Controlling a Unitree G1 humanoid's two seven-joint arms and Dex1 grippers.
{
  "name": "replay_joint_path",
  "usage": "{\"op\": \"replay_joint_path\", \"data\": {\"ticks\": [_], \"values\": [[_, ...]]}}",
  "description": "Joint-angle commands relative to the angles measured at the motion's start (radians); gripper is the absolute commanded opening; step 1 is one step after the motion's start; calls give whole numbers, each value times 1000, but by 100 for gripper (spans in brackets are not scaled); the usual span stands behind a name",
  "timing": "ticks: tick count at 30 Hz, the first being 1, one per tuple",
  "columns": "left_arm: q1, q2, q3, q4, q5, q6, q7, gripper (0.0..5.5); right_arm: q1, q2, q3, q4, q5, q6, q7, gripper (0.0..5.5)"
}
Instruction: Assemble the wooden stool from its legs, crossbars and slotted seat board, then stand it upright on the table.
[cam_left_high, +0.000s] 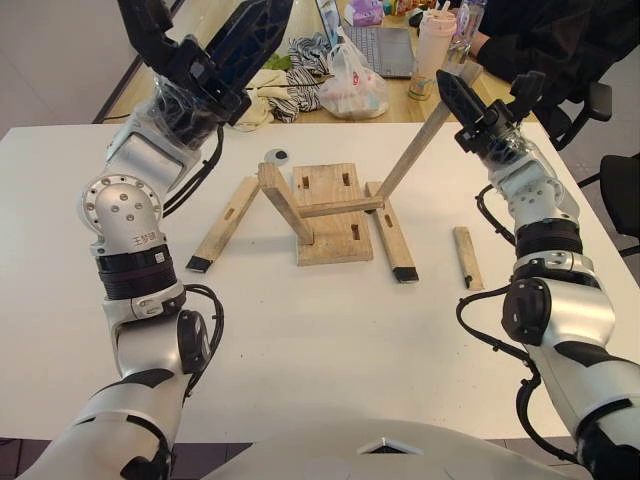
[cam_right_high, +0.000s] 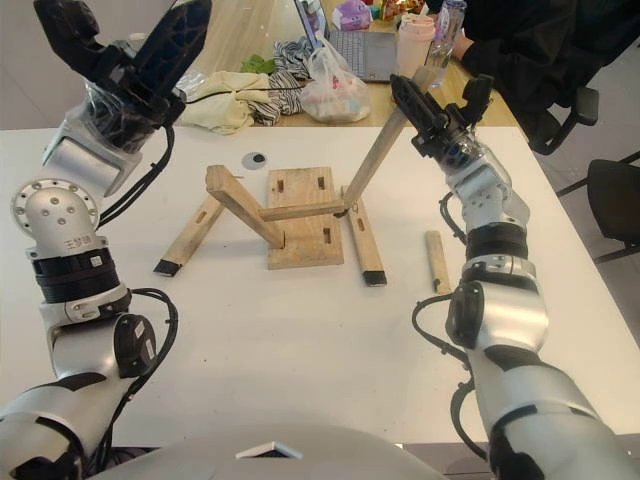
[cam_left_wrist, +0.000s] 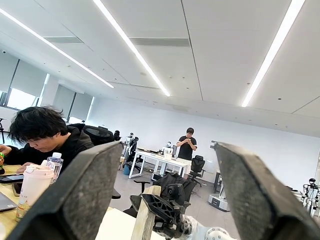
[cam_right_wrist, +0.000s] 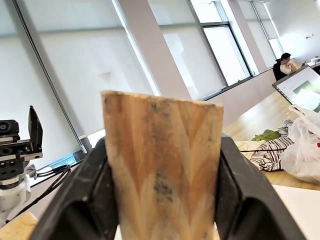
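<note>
The slotted seat board (cam_left_high: 335, 240) lies flat in the middle of the white table. One leg (cam_left_high: 285, 200) leans in it at its left side, and a crossbar (cam_left_high: 340, 208) runs from that leg to a second, slanted leg (cam_left_high: 415, 145). My right gripper (cam_left_high: 470, 100) is shut on that second leg's upper end (cam_right_wrist: 162, 165). Raised high above the table's far left, my left gripper (cam_left_high: 200, 25) is open and holds nothing; its fingers (cam_left_wrist: 75, 200) stand wide apart. A loose leg (cam_left_high: 225, 222) lies left of the board, another (cam_left_high: 392, 232) right of it. A short crossbar (cam_left_high: 466, 257) lies further right.
A small black-and-white disc (cam_left_high: 276, 154) sits behind the board. On the wooden table beyond are a striped cloth (cam_left_high: 300, 65), a plastic bag (cam_left_high: 352, 88), a laptop (cam_left_high: 380, 45) and a pink cup (cam_left_high: 433, 45). An office chair (cam_left_high: 620, 190) stands at the right.
</note>
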Motion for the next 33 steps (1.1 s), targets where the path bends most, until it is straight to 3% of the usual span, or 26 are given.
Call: {"op": "replay_joint_path", "data": {"ticks": [1,8,17,24,33], "values": [[-18,6,-3,17,3,2,1,334,21,30,-28,49,-6,-8,3,204],[0,-9,-8,24,13,-11,12,334,72,4,29,124,-121,-43,43,204],[78,-49,-5,-37,29,-53,77,334,29,-189,339,-18,-333,80,393,204],[161,-105,-65,-90,96,-120,103,334,-113,-179,488,-38,-473,-24,490,203],[276,-198,-122,-115,188,-264,142,334,-282,-172,688,-47,-559,-18,562,203]]}}
